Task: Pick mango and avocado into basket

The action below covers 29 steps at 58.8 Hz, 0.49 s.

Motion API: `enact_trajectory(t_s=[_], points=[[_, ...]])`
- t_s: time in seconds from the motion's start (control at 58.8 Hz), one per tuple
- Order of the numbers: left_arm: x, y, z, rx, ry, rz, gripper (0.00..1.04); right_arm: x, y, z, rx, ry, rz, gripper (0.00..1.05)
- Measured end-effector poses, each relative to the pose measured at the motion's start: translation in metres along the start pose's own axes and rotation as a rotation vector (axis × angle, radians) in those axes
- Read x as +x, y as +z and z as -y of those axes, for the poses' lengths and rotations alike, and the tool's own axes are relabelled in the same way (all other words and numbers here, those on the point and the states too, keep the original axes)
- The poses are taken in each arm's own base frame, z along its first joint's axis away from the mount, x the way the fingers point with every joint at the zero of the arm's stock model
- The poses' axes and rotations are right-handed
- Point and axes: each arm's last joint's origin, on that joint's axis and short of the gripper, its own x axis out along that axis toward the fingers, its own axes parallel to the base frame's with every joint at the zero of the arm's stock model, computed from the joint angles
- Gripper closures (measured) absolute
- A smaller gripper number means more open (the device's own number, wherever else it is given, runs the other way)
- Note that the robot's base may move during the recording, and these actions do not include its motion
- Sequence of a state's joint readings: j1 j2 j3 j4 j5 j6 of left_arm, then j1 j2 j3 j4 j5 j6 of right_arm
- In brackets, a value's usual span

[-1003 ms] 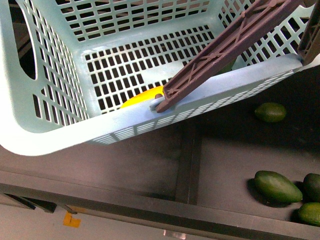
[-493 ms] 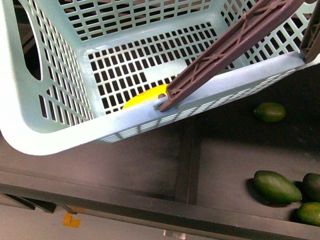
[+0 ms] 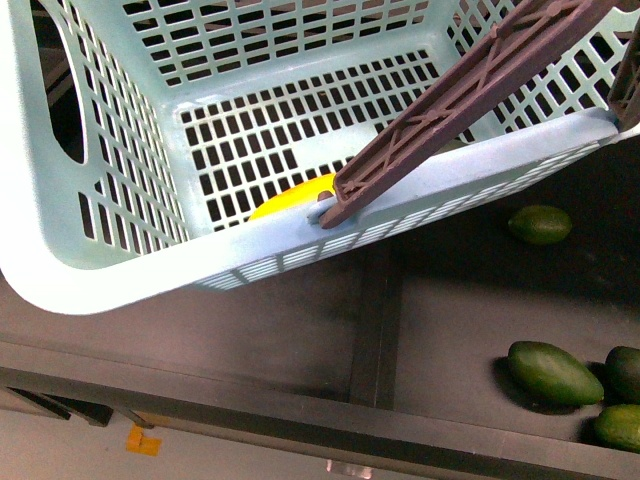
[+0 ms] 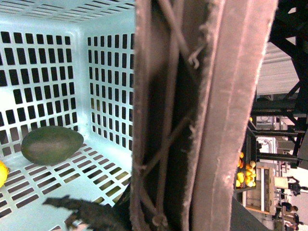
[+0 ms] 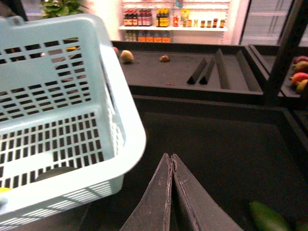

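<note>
Mango (image 3: 292,198), front view: a yellow sliver shows on the slotted floor of the teal basket (image 3: 120,270), just behind the near rim and beside the foot of a brown handle (image 3: 450,100). Compared with 1.0 s ago, the basket sits slightly lower and further right in the picture, and the mango with it. 4 loose green avocados (image 3: 553,372) lie on the dark counter (image 3: 300,330) outside the basket, unmoved.

Left wrist view: the avocado (image 4: 52,144) rests on the basket floor near a corner, the mango's yellow edge (image 4: 2,173) just beside it. The brown handle fills the centre at close range; the left claw itself is hidden, so its state cannot be told.

Right wrist view: the right claw (image 5: 171,161) hangs beside the basket over the counter, fingertips pressed together, holding nothing.
</note>
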<state>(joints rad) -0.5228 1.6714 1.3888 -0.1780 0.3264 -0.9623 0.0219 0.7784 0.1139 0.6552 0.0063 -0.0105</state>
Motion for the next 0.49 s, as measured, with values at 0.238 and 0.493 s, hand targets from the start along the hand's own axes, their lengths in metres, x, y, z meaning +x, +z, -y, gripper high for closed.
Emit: enact_trajectory(t_s=[0.238,0.493], points=[[0.000,0.000,0.000,0.003,0.002,0.003,0.89,-0.013,-0.007,0.003,0.000,-0.014,-0.001,1.03],[0.000,0.000,0.000,0.000,0.001,0.002,0.89,-0.024,-0.015,0.002,0.000,-0.014,0.014,1.03]])
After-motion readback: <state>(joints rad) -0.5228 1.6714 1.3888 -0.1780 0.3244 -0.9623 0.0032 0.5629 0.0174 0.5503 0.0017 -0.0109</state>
